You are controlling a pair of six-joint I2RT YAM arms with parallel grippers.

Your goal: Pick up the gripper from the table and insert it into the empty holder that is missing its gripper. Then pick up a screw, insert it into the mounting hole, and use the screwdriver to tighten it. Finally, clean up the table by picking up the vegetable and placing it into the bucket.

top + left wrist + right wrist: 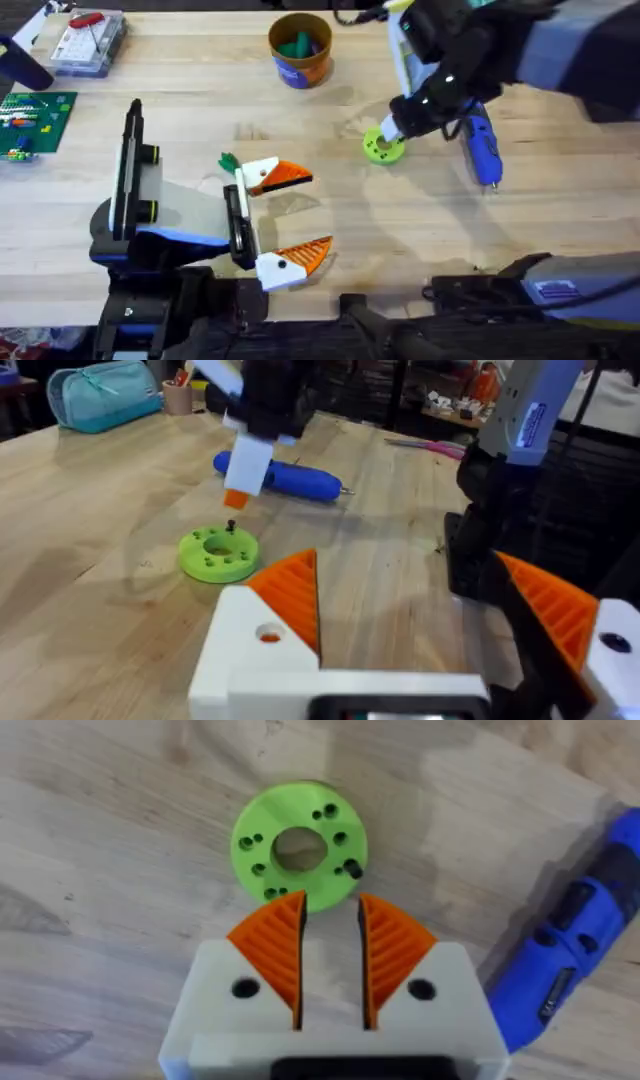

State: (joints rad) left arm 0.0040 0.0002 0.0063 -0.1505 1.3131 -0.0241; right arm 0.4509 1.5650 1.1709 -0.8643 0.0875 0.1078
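Blue screwdriver [481, 147] partly under right pincer [388, 130]

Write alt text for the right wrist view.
The right gripper, white with orange ribbed pads, hangs open by a narrow gap just short of a lime-green round ring that lies flat on the wooden table; a small dark screw stands in one of the ring's holes. A blue pen-shaped power screwdriver lies beside them.

— Counter [300, 210]? Pale wood, visible grain, smooth with a soft sheen.

— Ring [299, 846]? Matt lime-green plastic, drilled with small holes.

— Screwdriver [575, 960]? Glossy blue plastic, dark insets.

— Right claw [330, 955]? White matt plastic, orange ribbed pads [272, 945].

— Bucket [300, 50]? Smooth orange-yellow plastic, blue label band.
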